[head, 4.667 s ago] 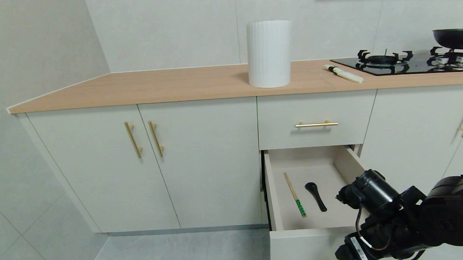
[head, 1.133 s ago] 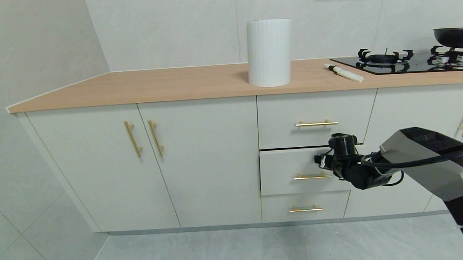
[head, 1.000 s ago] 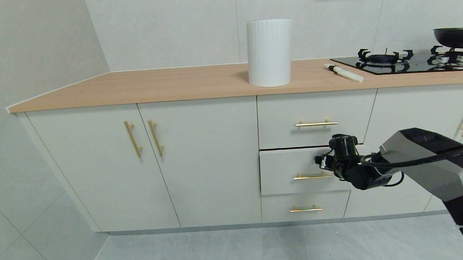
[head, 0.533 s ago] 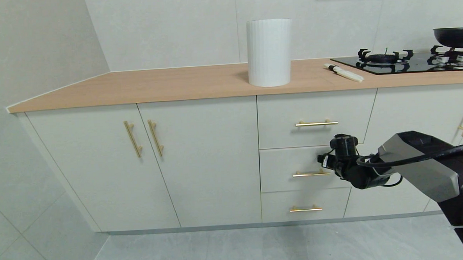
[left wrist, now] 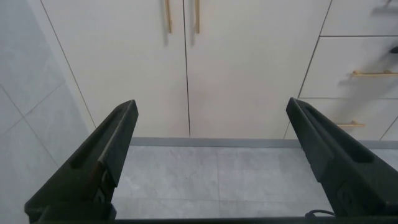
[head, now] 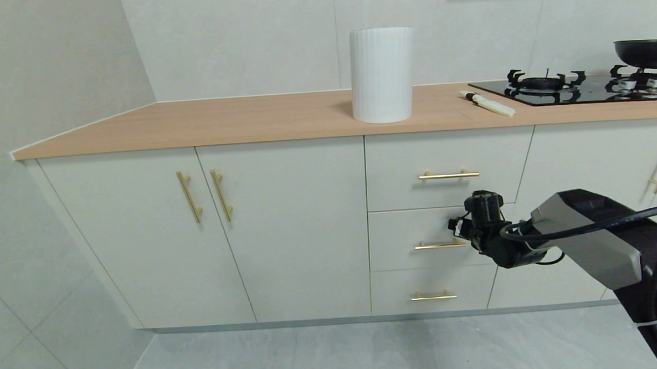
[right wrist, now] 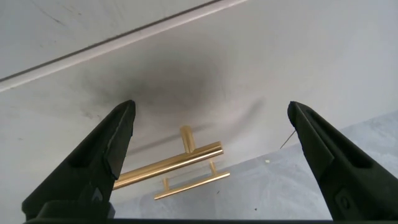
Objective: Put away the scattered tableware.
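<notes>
Right gripper, jaws spread, faces the shut middle drawer at its handle; a pale utensil lies on the surface beside the stove, seemingly not yet stored.

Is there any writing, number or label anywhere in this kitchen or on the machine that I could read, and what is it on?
No text here can be read.
On the right arm's wrist, a small white sticker: too small to read.
The white ribbed jar, cabinet doors, drawers and stove: no print shows on them.
</notes>
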Controlling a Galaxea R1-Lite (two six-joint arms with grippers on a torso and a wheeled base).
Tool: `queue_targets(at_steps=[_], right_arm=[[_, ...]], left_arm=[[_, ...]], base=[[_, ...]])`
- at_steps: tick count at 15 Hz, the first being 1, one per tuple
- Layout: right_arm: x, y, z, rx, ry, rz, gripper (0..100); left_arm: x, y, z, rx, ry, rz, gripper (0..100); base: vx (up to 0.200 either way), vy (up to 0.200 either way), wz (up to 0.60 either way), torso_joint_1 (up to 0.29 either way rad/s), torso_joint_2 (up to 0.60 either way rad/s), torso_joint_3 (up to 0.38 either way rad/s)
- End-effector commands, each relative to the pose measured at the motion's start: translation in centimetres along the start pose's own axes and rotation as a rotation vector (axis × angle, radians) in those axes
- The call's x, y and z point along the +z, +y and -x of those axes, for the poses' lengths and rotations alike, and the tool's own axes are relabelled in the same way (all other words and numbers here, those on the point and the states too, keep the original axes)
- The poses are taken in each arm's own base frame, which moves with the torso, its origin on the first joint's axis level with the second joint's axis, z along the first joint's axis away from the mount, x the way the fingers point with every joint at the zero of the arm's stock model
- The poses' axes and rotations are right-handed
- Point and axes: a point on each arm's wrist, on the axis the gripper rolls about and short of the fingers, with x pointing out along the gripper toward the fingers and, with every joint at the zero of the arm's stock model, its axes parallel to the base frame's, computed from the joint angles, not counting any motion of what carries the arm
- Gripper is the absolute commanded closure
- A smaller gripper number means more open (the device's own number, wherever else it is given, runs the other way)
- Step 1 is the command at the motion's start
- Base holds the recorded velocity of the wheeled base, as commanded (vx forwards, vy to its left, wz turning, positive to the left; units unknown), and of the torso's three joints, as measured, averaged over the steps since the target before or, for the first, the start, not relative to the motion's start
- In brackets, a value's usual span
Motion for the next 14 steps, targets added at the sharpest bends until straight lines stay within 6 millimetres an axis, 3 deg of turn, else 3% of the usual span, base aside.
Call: queue_targets(at_steps=[1, 3, 6, 10, 11, 12, 14], right_arm=[[0.2, 0.0, 0.1, -0.001, -0.007, -0.003, 0], [0.9, 0.0, 1.0, -0.004, -0.009, -0.002, 0], [3.2, 0.8, 7.3, 0.040, 0.024, 0.026, 0], [10.0, -1.4, 20.9, 0.119, -0.076, 0.011, 0], [10.9, -2.7, 24.8, 0.140, -0.116, 0.031, 0], [11.4, -3.7, 27.1, 0.146, -0.144, 0.041, 0], [12.7, -7.1, 35.7, 0.198, -0.291, 0.036, 0]], left_arm=[[0.0, 0.0, 0.0, 0.000, -0.001, 0.000, 0], [0.0, 0.0, 0.0, 0.002, -0.001, 0.000, 0], [0.0, 0.0, 0.0, 0.000, -0.001, 0.000, 0], [0.0, 0.0, 0.0, 0.002, -0.001, 0.000, 0], [0.0, 0.0, 0.0, 0.002, -0.001, 0.000, 0], [0.0, 0.0, 0.0, 0.002, -0.001, 0.000, 0], [0.0, 0.0, 0.0, 0.002, -0.001, 0.000, 0]], base=[[0.000, 0.000, 0.00, 0.000, 0.00, 0.000], [0.000, 0.000, 0.00, 0.000, 0.00, 0.000], [0.000, 0.000, 0.00, 0.000, 0.00, 0.000], [0.000, 0.000, 0.00, 0.000, 0.00, 0.000], [0.000, 0.000, 0.00, 0.000, 0.00, 0.000], [0.000, 0.000, 0.00, 0.000, 0.00, 0.000], [0.000, 0.000, 0.00, 0.000, 0.00, 0.000]])
